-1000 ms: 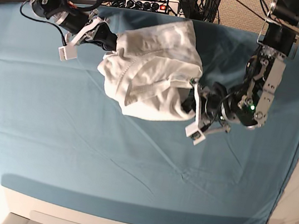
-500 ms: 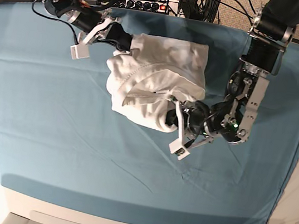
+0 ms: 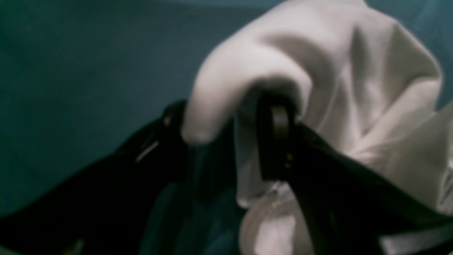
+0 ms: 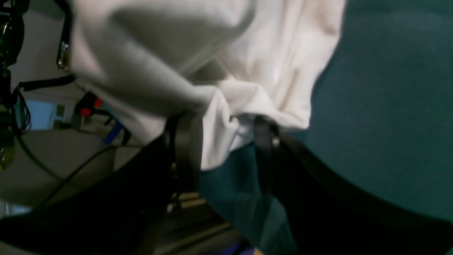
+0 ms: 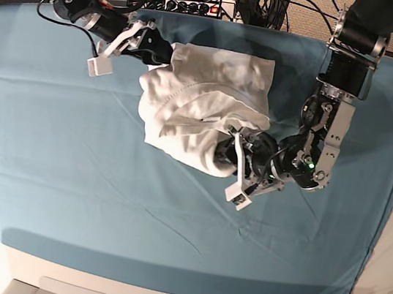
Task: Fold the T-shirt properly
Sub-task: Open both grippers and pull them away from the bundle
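A wrinkled plain white cotton T-shirt [image 5: 206, 108] lies bunched on the teal-covered bench [image 5: 67, 172], not yet neatly folded. Left gripper [image 3: 226, 141] and right gripper [image 4: 223, 141] jaws stand apart, fabric loosely draped between them.

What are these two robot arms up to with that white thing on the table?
They are folding a white T-shirt that lies bunched up on a teal cloth. The left gripper is at the near edge of the heap and the right gripper at the far corner. Both sets of jaws stand apart with fabric draped between them, so the fold is far from neat.
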Motion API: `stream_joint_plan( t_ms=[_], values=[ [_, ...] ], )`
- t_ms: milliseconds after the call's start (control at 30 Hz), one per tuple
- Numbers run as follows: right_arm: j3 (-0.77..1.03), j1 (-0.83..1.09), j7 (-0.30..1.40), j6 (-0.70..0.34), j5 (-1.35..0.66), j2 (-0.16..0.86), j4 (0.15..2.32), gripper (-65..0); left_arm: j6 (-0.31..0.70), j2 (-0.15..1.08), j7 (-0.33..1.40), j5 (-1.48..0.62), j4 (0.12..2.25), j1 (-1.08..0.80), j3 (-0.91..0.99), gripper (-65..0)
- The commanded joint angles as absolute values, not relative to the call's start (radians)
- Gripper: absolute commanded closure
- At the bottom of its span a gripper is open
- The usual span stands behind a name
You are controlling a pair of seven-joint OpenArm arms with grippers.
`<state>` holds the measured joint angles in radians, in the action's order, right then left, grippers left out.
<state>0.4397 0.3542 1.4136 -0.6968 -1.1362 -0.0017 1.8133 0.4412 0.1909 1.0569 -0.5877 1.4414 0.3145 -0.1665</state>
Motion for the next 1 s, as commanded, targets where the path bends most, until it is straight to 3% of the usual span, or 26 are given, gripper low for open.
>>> stream_joint_plan(
  t_ms=[0,333,400,433,467,533,733,967],
  values=[
    [0.45,0.343,1.396,-0.698,-1.177,0.003,1.837,-25.4,0.441,0.202,1.039,-0.603,1.458,0.355,-0.161,-31.1],
    [0.638,0.321,1.396,-0.698,-1.189,0.003,2.056,-25.3,0.381,0.337,1.077,-0.603,1.496,0.482,-0.158,-29.6],
    [0.69,0.322,1.396,-0.698,-1.195,0.003,2.118,-24.2,0.38,0.361,1.095,-0.607,1.497,0.502,-0.15,-15.1],
    [0.715,0.323,1.396,-0.698,-1.217,0.003,2.147,-20.1,0.375,0.373,1.105,-0.608,1.499,0.508,-0.142,-4.7],
    [0.741,0.327,1.396,-0.698,-1.253,0.002,2.175,-14.0,0.353,0.384,1.113,-0.619,1.502,0.51,-0.131,0.0],
    [0.781,0.339,1.396,-0.698,-1.322,-0.004,2.233,-0.4,0.34,0.413,1.128,-0.664,1.51,0.509,-0.097,0.0],
    [0.76,0.414,1.396,-0.698,-1.484,-0.071,2.356,0.0,0.49,0.489,1.232,-0.994,1.51,0.488,0.117,0.0],
    [0.497,0.483,1.396,-0.698,-1.484,-0.139,2.356,0.0,0.649,0.541,1.396,-1.457,1.51,0.343,0.306,0.0]
  ],
)
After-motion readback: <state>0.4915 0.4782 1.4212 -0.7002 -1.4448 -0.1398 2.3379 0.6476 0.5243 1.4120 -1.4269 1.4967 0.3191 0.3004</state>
